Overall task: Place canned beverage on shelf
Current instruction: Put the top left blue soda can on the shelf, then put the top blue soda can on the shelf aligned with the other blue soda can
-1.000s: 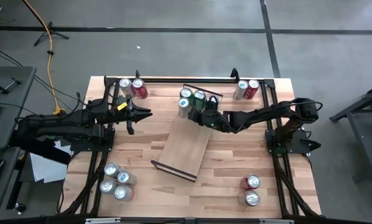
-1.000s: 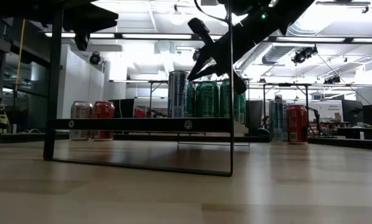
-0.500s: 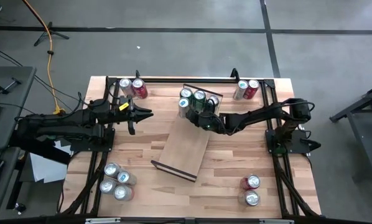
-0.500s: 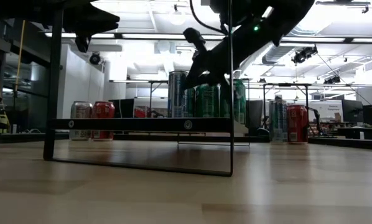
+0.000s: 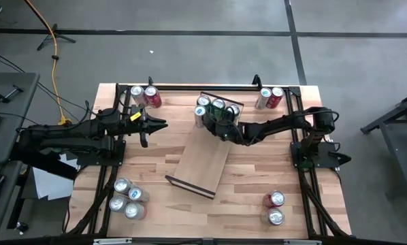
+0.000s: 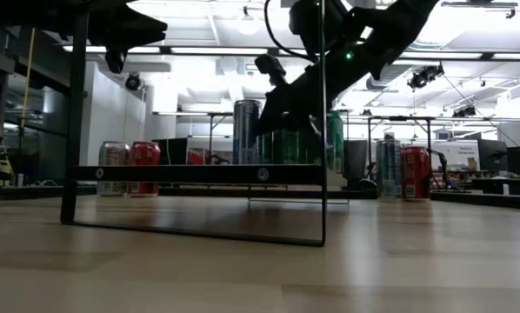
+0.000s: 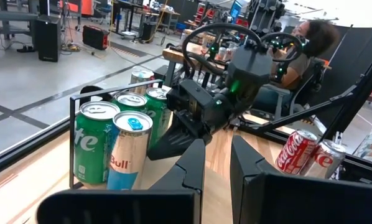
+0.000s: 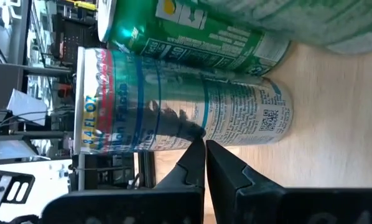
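The shelf lies slantwise in the middle of the table. On its far end stand a tall silver-blue can and several green cans, all upright. My right gripper is shut, and its tips are at the silver-blue can's side. My left gripper hovers shut over the table's left part, pointing level at the cans and touching nothing. My right gripper meets the silver-blue can's side wall at about mid-height with the tips of its shut fingers. The fingers come from the table's right and near side, slanting down. The can stands upright on the shelf's far end.
Loose cans stand on the table: two at the far left, two at the far right, several at the near left and two at the near right. A person sits beyond the table.
My right gripper has sunk and gone toward the table's left, up to the silver-blue can, rolling a little about its own axis. It has stayed shut.
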Tool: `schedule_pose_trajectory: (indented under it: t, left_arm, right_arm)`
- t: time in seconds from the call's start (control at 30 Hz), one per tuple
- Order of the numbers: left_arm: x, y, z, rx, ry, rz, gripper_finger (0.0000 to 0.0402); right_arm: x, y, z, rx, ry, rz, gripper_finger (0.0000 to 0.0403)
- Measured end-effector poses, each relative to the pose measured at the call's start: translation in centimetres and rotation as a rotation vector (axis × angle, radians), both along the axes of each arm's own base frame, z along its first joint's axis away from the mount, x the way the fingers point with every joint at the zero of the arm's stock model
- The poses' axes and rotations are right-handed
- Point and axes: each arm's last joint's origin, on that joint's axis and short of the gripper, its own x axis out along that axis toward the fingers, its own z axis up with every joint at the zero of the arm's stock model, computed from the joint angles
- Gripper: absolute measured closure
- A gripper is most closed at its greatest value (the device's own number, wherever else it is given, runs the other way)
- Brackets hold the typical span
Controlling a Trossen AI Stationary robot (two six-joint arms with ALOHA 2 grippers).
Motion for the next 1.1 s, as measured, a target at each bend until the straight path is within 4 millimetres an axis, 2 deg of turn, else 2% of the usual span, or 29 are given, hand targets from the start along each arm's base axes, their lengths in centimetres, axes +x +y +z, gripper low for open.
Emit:
schedule_pose_trajectory:
  t: [0.3,0.4,0.5,0.7,0.9,1.0,1.1]
  left_arm:
    - [0.0,0.0,0.0,-0.002,0.000,0.000,0.0397]
    - [0.0,0.0,0.0,-0.018,-0.003,0.001,0.0397]
    - [0.0,0.0,0.0,-0.018,-0.004,0.000,0.0397]
    - [0.0,-0.1,0.0,-0.019,-0.004,-0.016,0.0397]
    - [0.0,-0.1,0.5,-0.063,-0.060,-0.024,0.0397]
    - [0.0,-0.1,0.8,-0.062,-0.094,-0.039,0.0397]
    - [0.0,-0.1,1.3,-0.058,-0.144,-0.040,0.0397]
  right_arm:
    - [0.0,-0.5,0.0,-0.008,0.006,0.022,0.0403]
    - [0.0,0.0,0.4,-0.036,0.032,0.119,0.0403]
    - [-0.4,0.3,1.8,-0.108,0.068,0.249,0.0403]
    - [-3.0,0.5,7.1,-0.425,0.159,0.465,0.0403]
    - [-7.8,1.0,13.4,-0.793,0.197,0.602,0.0403]
    - [-10.2,1.3,15.7,-0.945,0.184,0.678,0.0403]
    - [-12.0,1.6,17.2,-1.073,0.176,0.750,0.0403]
